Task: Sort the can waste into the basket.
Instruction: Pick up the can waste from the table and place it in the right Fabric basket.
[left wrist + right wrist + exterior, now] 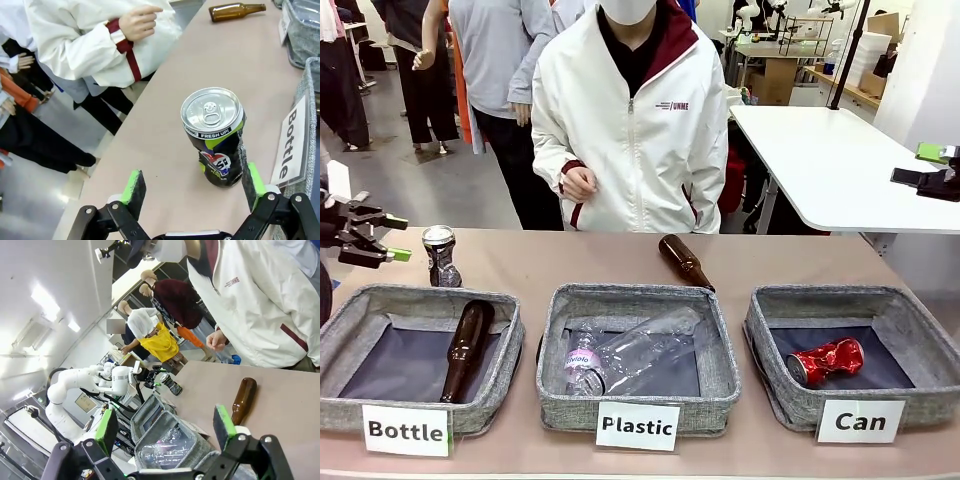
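Two cans are my concern. One, the red can [825,360], lies crumpled on its side inside the Can basket [790,400] at the lower right of the front view. The other, the silver and dark can [440,255], stands upright on the table [570,262] at the left of that frame, beyond the far rim of the Bottle basket [420,296].

My left gripper [400,238] enters from the left edge of the front view. It is held low over the table, just beside that can, with its fingers pointing toward picture right at it. In my left wrist view the left gripper [192,176] is spread wide. The silver and dark can [215,135] sits partly between the two green pads, its top toward the camera. It is much closer to the pad [255,177] at the lower right than to the one at the lower left. Whether that pad touches the can I cannot tell; I am not gripping it.

My right gripper [165,426] hangs tilted in the air above the table, its fingers wide apart with nothing between them. Beyond them in the right wrist view, a brown bottle [243,400] lies on the table at centre right, and the person's hand [216,340] is curled above it.
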Controlling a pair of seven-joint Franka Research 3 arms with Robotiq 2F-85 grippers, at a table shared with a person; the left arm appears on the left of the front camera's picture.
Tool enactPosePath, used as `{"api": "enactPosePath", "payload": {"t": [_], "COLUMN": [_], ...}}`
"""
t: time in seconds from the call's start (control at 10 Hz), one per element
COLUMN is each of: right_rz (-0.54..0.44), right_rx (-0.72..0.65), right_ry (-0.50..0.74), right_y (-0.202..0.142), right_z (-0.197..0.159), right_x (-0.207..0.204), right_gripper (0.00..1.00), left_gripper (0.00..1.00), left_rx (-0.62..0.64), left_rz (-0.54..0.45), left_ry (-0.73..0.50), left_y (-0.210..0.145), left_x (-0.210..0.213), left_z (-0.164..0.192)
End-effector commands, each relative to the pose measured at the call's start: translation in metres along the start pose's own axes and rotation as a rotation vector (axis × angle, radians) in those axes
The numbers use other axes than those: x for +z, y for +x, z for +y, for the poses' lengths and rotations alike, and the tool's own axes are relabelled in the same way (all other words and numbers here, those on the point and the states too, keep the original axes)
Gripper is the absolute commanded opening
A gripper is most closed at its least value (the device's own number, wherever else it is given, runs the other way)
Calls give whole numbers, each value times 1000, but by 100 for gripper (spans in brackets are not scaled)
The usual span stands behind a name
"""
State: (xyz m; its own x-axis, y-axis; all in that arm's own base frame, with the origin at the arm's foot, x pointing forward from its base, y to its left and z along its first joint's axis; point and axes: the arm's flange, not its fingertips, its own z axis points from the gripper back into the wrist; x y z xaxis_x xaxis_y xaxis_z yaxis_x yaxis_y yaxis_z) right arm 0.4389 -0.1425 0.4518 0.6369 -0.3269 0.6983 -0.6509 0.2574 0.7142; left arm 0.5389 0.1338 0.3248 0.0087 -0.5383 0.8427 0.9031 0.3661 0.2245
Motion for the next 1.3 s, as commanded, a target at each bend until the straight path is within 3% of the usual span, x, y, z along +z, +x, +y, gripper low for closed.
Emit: {"api": "enactPosePath", "payload": {"t": [0.0, 0.6, 1.2], "right_rz": [17, 17, 17], "right_rx": [-17, -17, -17], "right_ry": [-1, -1, -1], "right_y": [3, 3, 3], "right_z": [4, 4, 4], "right_x": [2, 2, 2], "right_gripper": [100, 100, 100], "left_gripper": [100, 100, 100], "left_rx": [38, 116, 159], "left_rz": [16, -49, -117], "left_ry": [-77, -116, -230], "left_y": [-6, -20, -17], "left_x": [-14, -43, -71], "left_z": [7, 15, 7]}}
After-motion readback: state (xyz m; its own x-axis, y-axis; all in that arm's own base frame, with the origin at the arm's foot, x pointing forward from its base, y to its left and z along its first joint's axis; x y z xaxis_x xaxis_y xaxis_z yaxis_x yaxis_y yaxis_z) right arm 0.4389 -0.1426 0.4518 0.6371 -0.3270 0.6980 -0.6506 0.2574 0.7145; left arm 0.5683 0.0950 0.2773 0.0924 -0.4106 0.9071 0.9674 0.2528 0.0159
